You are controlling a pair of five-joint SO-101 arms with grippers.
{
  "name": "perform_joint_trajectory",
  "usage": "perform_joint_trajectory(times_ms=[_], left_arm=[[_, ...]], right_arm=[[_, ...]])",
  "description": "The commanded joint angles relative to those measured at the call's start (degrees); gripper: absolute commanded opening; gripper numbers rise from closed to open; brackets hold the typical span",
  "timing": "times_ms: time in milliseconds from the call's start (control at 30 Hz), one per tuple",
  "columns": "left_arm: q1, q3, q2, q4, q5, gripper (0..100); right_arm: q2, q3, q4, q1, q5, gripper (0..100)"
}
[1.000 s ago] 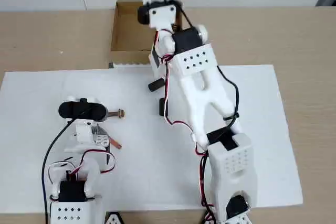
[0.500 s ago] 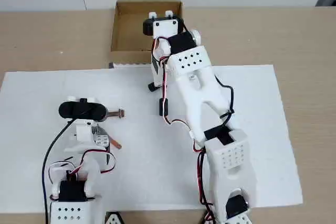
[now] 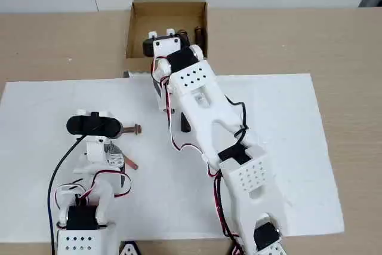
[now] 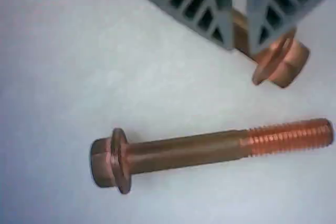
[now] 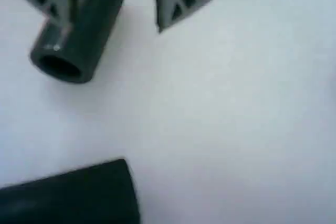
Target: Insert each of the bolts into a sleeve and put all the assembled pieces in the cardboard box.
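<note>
While the left hand (image 4: pixel 240 43) is clamping narrow on one bolt (image 4: pixel 281 61), with its flanged head sticking out past the jaws, a loose bolt (image 4: pixel 210 148) is lying flat on the white sheet (image 3: pixel 286 123) just beside it. That arm is sitting low at the near left of the counter (image 3: pixel 334 40).

The right hand (image 5: pixel 113 24) is hanging with jaws wide over a dark sleeve (image 5: pixel 79 32). The sleeve is lying against one finger with a clear gap to the other, so nothing is being squeezed. A second sleeve (image 5: pixel 68 192) is lying near it on the sheet. That arm is stretching out to just short of the cardboard box (image 3: pixel 132 28).

Dark pieces (image 3: pixel 197 35) are standing in the box's far right corner, looking like finished assemblies. I cannot tell the exact count.

Progress looks roughly halfway or a bit past: two bolts and two sleeves are showing outside the box, none joined. Both pairs are waiting on insertion and then dropping in.
</note>
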Motion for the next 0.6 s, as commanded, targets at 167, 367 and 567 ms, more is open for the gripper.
perform_joint_trajectory(times_ms=[167,367,567], left_arm=[[-0.35,-0.22,-0.44,-1.32,-0.18,1],[-0.35,-0.22,-0.44,-1.32,-0.18,1],[-0.35,-0.22,-0.44,-1.32,-0.18,1]], right_arm=[[-1.01,-0.35,1.01,-0.22,-2.11,10.2],[-0.57,-0.26,1.1,-0.57,-2.73,10.2],[-0.66,3.43,1.1,-0.75,-2.73,10.2]])
